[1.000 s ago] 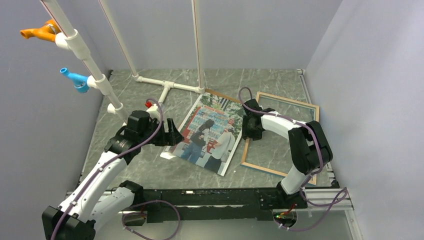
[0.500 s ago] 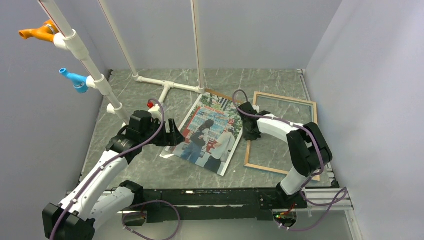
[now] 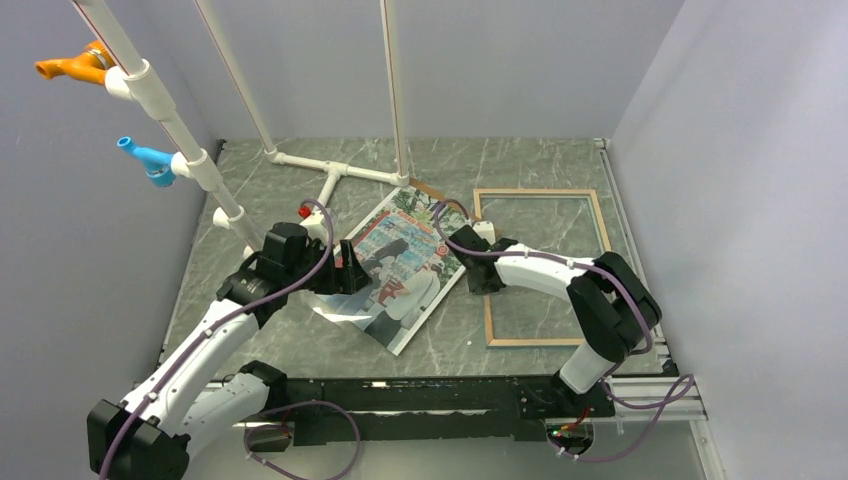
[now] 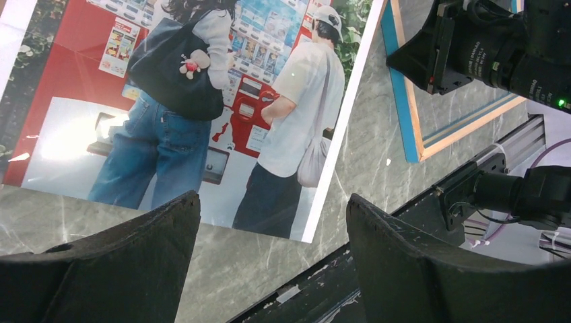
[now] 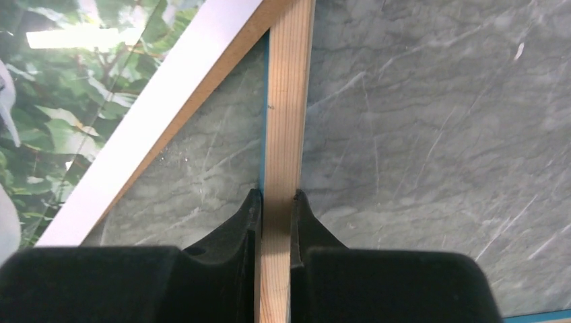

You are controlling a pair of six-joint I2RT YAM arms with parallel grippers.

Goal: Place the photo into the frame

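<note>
The photo (image 3: 400, 268) lies picture side up at the table's middle, on the brown backing board, whose corner (image 3: 425, 187) sticks out behind it. The frame (image 3: 538, 192) lies flat to its right, light wood up, with a blue underside edge. My right gripper (image 3: 483, 276) is shut on the frame's left rail (image 5: 286, 121), next to the photo's white border (image 5: 168, 101). My left gripper (image 3: 350, 272) is open and empty, hovering over the photo's left part. In the left wrist view its jaws (image 4: 273, 269) stand wide apart above the photo's near edge (image 4: 202, 101).
A white pipe stand (image 3: 330, 175) stands at the back left, with orange (image 3: 75, 65) and blue (image 3: 145, 158) fittings on a slanted pipe. A black rail (image 3: 420, 390) runs along the near edge. Walls close in on the right and at the back.
My right gripper has dragged the frame left and turned it square to the table. The photo and board have shifted left and turned. My left gripper has stayed put over the photo.
</note>
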